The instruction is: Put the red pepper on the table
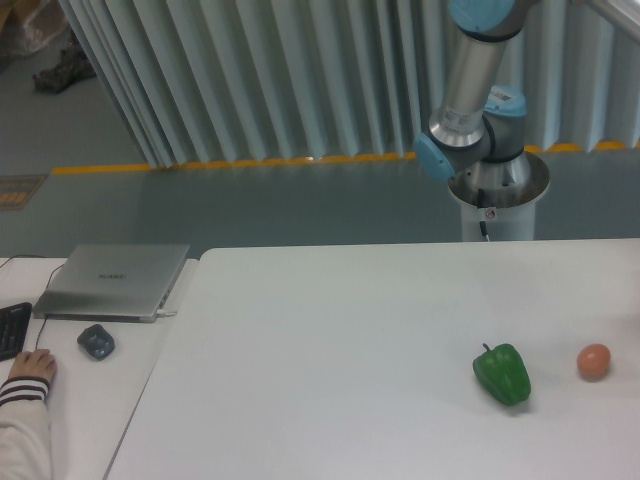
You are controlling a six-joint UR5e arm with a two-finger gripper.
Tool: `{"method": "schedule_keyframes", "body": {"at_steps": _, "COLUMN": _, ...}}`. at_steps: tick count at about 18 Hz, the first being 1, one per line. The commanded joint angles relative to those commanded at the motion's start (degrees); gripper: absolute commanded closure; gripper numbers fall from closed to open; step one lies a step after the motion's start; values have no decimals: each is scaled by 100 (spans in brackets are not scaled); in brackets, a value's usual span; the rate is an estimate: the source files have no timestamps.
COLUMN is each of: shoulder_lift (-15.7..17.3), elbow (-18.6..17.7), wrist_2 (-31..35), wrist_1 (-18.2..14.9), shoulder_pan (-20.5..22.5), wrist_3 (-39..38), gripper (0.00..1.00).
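Camera view from the fixed station: a green pepper (502, 374) lies on the white table (330, 350) at about 4 o'clock, with an orange-pink ball (593, 361) near it at its 3 o'clock. Only the arm's base and lower links (478, 120) show at 1 o'clock; the gripper and the red pepper lie outside the frame, so the tool's state cannot be told. A closed laptop (112, 281) rests on the adjoining desk at 9 o'clock.

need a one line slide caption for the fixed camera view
Green pepper and orange ball on the white table; arm base behind, claw and red pepper out of view.
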Motion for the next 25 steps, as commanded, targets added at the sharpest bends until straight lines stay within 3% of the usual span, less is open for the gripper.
{"method": "schedule_keyframes", "body": {"at_steps": 15, "shoulder_lift": -124, "elbow": 9, "wrist_2": 211, "wrist_1": 37, "shoulder_pan": 9, "wrist_3": 44, "gripper": 4}}
{"method": "schedule_keyframes", "body": {"at_steps": 25, "shoulder_lift": -168, "elbow": 26, "wrist_2": 211, "wrist_1": 37, "shoulder_pan": -9, "wrist_3": 9, "gripper": 44}}
